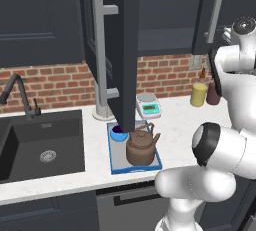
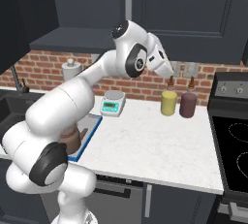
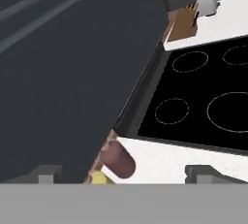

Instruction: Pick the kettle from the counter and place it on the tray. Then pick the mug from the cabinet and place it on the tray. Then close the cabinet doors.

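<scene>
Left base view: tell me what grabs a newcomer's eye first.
The open cabinet door hangs in the middle, its long grey handle facing the camera. Below its lower edge the brown kettle sits on the blue-rimmed tray with the blue mug behind it, right of the dark sink. The white arm fills the right side.

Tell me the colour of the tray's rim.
Blue, around the grey tray; clearest in the left base view.
</scene>
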You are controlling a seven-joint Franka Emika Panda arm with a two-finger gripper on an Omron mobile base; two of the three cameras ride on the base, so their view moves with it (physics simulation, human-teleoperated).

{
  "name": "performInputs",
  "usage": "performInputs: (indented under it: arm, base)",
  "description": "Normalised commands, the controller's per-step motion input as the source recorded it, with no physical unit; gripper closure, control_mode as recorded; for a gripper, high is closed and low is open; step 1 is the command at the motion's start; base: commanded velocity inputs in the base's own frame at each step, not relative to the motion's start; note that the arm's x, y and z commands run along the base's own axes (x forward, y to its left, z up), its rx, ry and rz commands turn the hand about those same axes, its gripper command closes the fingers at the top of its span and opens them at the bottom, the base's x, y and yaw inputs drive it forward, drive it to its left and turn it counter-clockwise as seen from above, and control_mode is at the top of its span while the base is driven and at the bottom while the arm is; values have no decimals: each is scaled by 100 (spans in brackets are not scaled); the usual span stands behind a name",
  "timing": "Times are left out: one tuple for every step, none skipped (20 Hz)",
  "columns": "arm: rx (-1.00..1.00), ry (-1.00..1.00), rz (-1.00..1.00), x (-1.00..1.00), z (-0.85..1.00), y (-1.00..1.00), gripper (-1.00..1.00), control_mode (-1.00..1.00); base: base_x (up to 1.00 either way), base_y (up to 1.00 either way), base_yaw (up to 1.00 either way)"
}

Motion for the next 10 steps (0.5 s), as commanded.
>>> performInputs:
  arm:
    - [0, 1, -11, 90, 0, 0, -100, -100]
    - [0, 1, -10, 91, 0, 0, -100, -100]
    - [0, 1, -6, 93, 0, 0, -100, -100]
    - [0, 0, -4, 92, 0, 0, -100, -100]
    - [0, 0, -4, 92, 0, 0, -100, -100]
    - [0, 0, -3, 91, 0, 0, -100, -100]
    - [0, 0, -2, 86, 0, -2, -100, -100]
    - [0, 0, -1, 72, 0, -4, -100, -100]
    - [0, 0, -1, 42, 0, -2, -100, -100]
    - [0, 0, 0, 0, 0, 0, -100, -100]
  base:
    - [0, 0, 0]
    - [0, 0, 0]
    - [0, 0, 0]
    - [0, 0, 0]
    - [0, 0, 0]
    - [0, 0, 0]
    - [0, 0, 0]
    - [0, 0, 0]
    - [0, 0, 0]
    - [0, 0, 0]
